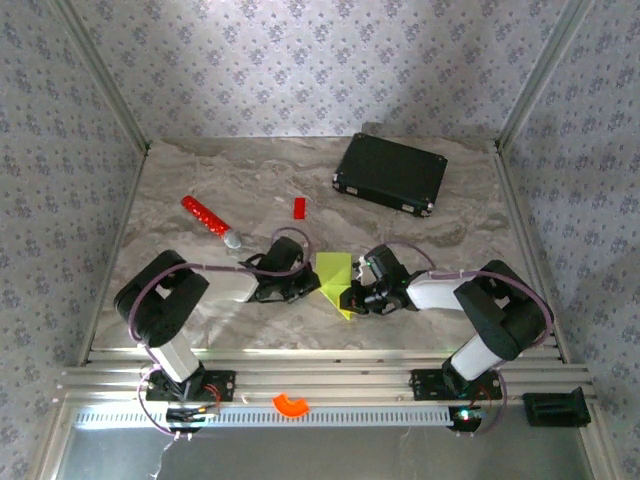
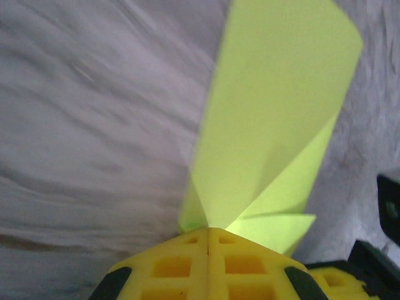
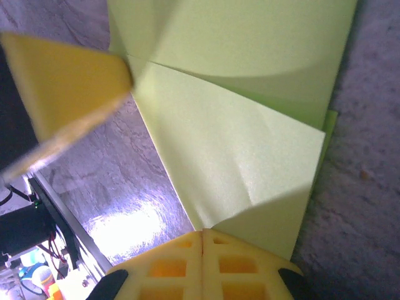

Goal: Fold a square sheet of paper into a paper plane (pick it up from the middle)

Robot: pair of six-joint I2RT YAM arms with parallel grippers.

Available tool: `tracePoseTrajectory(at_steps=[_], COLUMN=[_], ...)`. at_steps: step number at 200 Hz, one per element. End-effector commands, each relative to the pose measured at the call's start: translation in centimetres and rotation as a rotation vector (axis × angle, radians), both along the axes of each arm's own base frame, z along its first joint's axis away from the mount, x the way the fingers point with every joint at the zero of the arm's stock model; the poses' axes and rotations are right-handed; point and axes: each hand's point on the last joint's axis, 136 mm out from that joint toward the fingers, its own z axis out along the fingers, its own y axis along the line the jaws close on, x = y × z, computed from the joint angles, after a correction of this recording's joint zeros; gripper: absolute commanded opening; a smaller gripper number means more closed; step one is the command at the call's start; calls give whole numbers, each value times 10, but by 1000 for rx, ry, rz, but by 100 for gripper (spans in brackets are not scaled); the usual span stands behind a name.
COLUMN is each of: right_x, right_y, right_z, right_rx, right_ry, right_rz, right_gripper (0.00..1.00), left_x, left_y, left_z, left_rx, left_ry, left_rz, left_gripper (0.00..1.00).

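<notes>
Top external view: the partly folded lime sheet of paper (image 1: 334, 272) sits between the two arms at the near middle of the marble table (image 1: 200, 180). Its long axis runs far to near and it tapers to a point toward the arms' bases. The left gripper, fingers pressed together, moves over the left side of the creased sheet, and the right gripper pinches its near end.

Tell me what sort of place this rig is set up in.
Most likely a lab test cell dressed to look homely, not a real room. Floral wallpaper panels sit in bare metal posts, the marble-look table is boxed in, and the arm bases bolt to a slotted aluminium rail.
</notes>
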Motion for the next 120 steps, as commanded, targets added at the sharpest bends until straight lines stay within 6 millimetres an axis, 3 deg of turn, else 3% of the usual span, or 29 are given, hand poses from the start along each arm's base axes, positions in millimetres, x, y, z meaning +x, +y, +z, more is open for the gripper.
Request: tracePoseTrajectory(at_steps=[1, 28, 56, 72, 101, 120], right_x=[-38, -35, -31, -30, -27, -25], right_y=[-45, -45, -42, -42, -40, -38], right_z=[-49, -47, -43, -42, -38, -35], right_rx=[-216, -208, -198, -198, -186, -176], right_ry=[160, 156, 147, 149, 143, 138], right_rz=[-32, -31, -26, -27, -27, -26], right_gripper=[1, 1, 1, 1, 1, 2], left_x=[10, 21, 24, 18, 0, -5], left_y=[34, 37, 15, -4, -43, -44], left_z=[-4, 11, 50, 63, 53, 29], left_rx=[110, 72, 19, -11, -54, -19], left_ry=[-16, -37, -127, -164, -136, -79], left_rz=[42, 56, 2, -51, -172, -170], left_gripper=[0, 0, 1, 2, 1, 0])
